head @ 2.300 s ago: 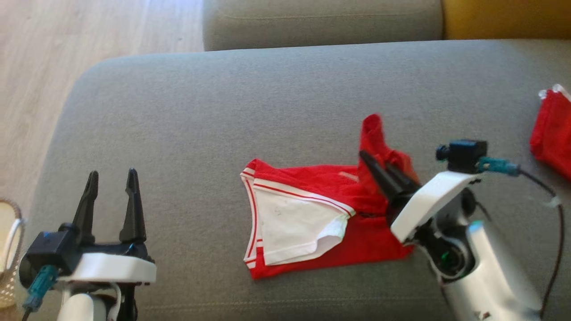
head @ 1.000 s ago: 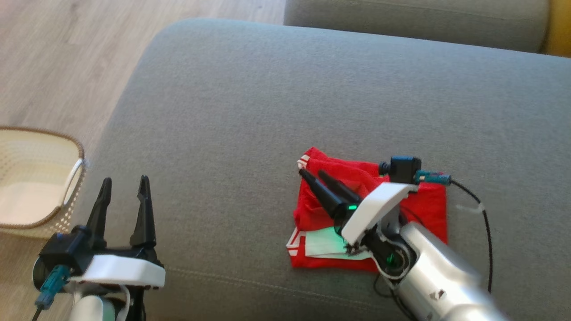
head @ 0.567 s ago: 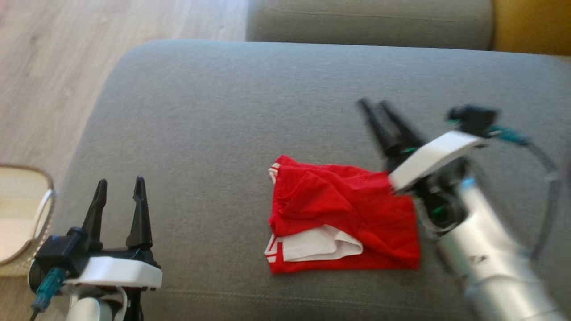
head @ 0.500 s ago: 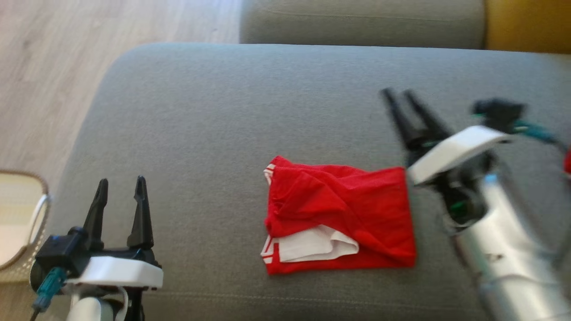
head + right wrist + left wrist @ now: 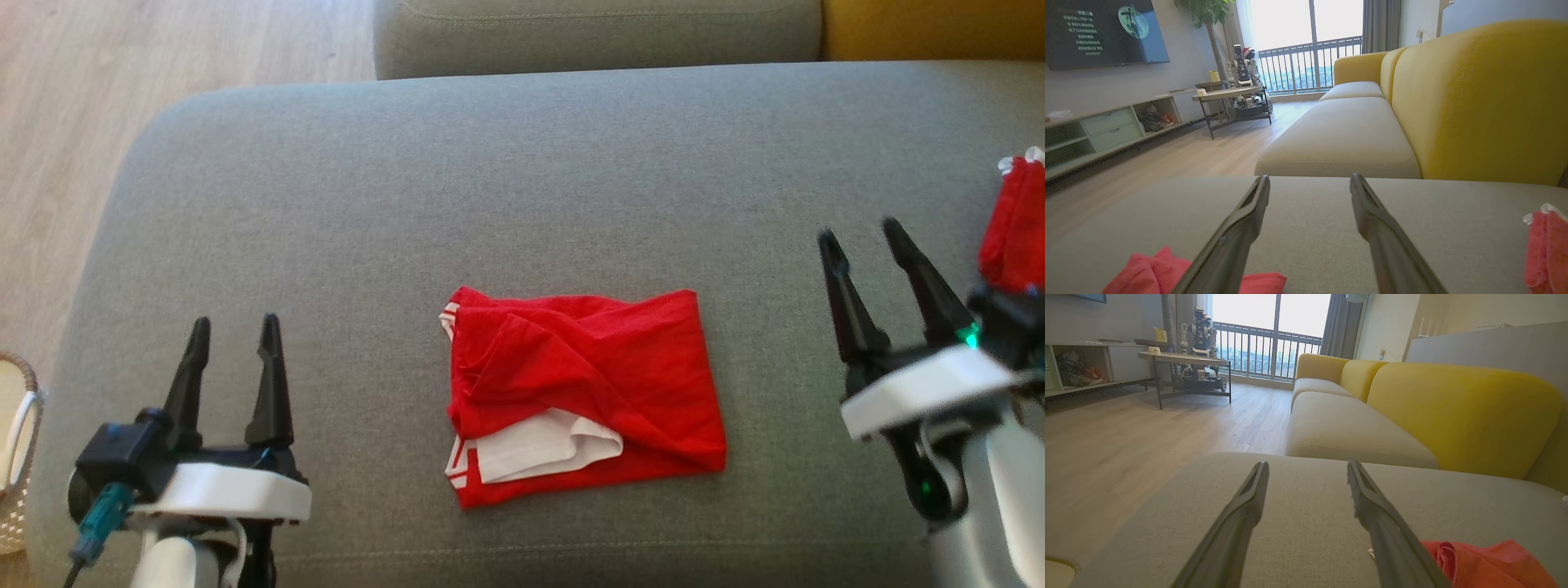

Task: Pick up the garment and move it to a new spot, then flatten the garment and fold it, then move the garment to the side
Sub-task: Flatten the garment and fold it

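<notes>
The red shorts (image 5: 584,392) lie folded on the grey cushion (image 5: 343,204); both grippers (image 5: 231,359) (image 5: 869,237) hang open, empty; moving aside seemingly remains.

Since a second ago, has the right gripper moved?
Yes. The right gripper was over the folded red-and-white garment; now it is clear of its right edge, above the grey fabric cushion.

Wall television (image 5: 1106,32), right wrist view: several short lines of pale characters at the screen's left beside a round moon-like disc, too small and blurred to read; nothing legible.
</notes>
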